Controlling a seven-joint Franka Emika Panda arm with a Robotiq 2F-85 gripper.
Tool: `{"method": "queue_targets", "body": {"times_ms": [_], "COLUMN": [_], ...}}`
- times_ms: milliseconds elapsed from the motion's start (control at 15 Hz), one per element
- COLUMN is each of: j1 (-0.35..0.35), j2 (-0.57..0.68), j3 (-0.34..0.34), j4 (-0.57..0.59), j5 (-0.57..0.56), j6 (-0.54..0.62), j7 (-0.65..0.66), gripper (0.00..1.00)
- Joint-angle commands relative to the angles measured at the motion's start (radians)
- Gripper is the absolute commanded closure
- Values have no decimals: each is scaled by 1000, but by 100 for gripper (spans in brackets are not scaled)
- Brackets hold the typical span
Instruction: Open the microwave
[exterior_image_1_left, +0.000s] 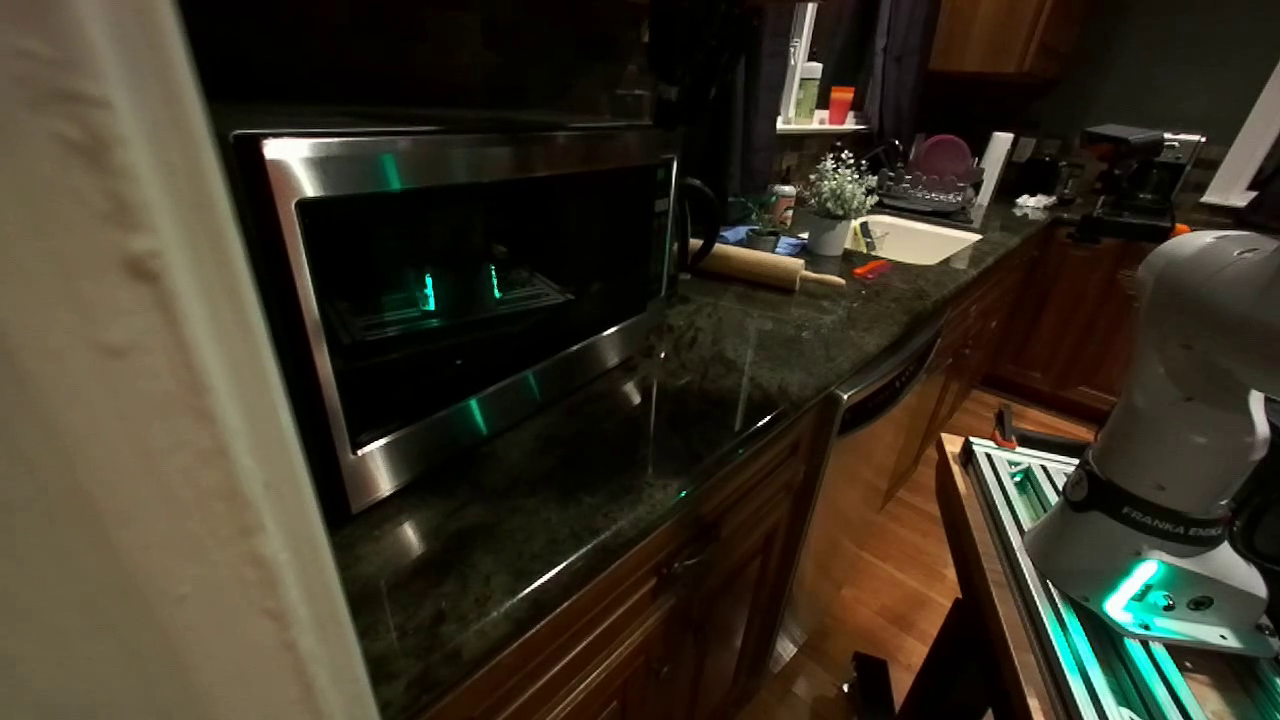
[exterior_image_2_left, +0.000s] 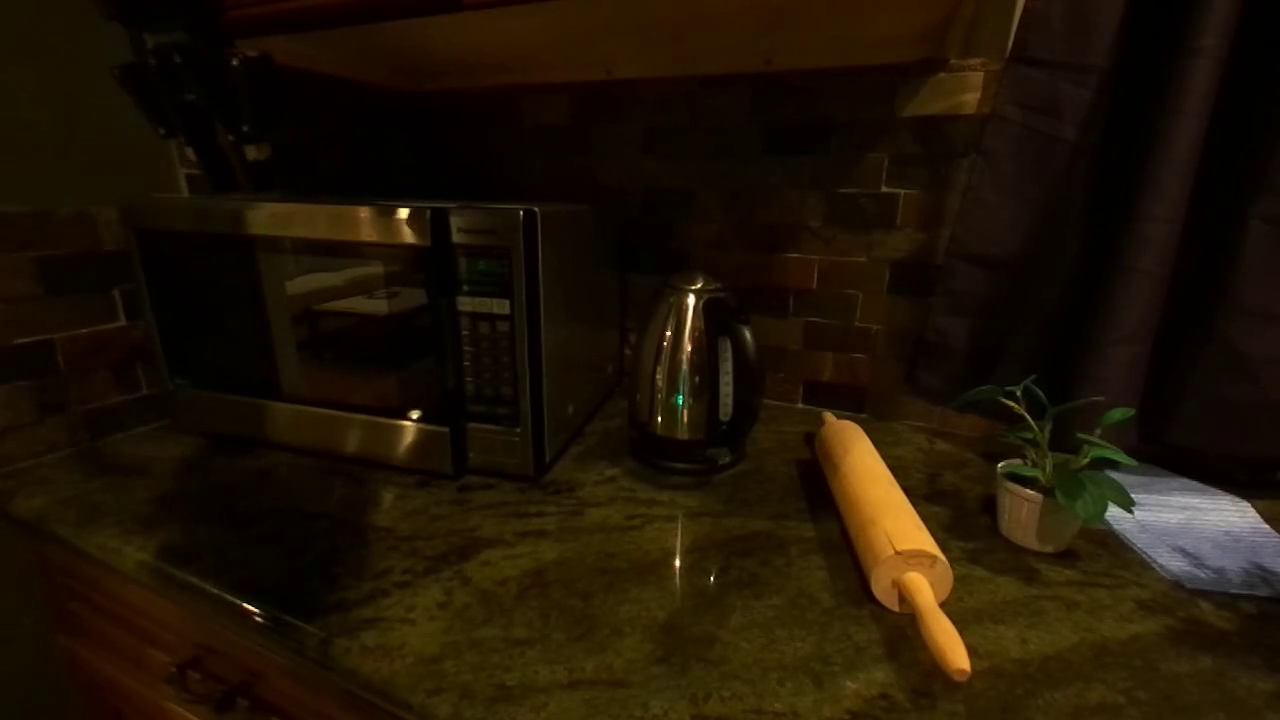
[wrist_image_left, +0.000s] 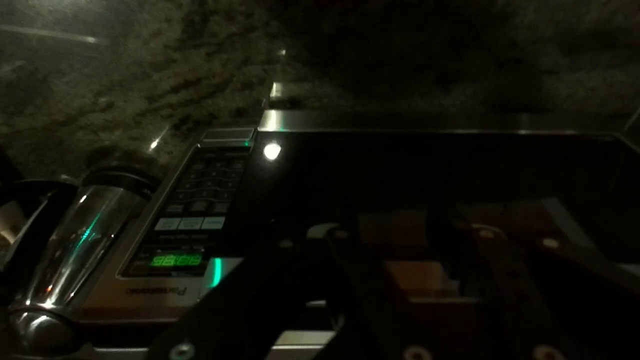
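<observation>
Approaching the closed microwave (exterior_image_2_left: 375, 335) seems in hand (jaws apparently parted); next, hook its door (exterior_image_1_left: 475, 310) beside the keypad (exterior_image_2_left: 487, 360).

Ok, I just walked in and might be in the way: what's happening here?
A robot arm is on the job of opening the microwave. In the wrist view its dark hand shows against the door, too dim to tell whether it touches. The door isn't swung wide; I can't tell whether it's slightly ajar. A kettle stands beside the microwave, with a rolling pin lying near it.
</observation>
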Motion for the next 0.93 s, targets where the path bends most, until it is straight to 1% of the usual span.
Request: {"method": "queue_targets", "body": {"times_ms": [0,67,133,333,467,667,867], "j1": [-24,-29,-36,-59,-74,-98,-105], "j2": [-41,-40,-37,-25,-25,-26,-15], "j3": [23,28,35,61,76,93,92], "j4": [-73,-92,-104,-152,-179,-204,-209], "j5": [-82,-114,-150,-279,-361,-484,-583], "j6": [157,221,262,390,445,497,508], "j7": [139,172,202,310,389,513,606], "gripper": [88,96,99,100,100,100,100]}}
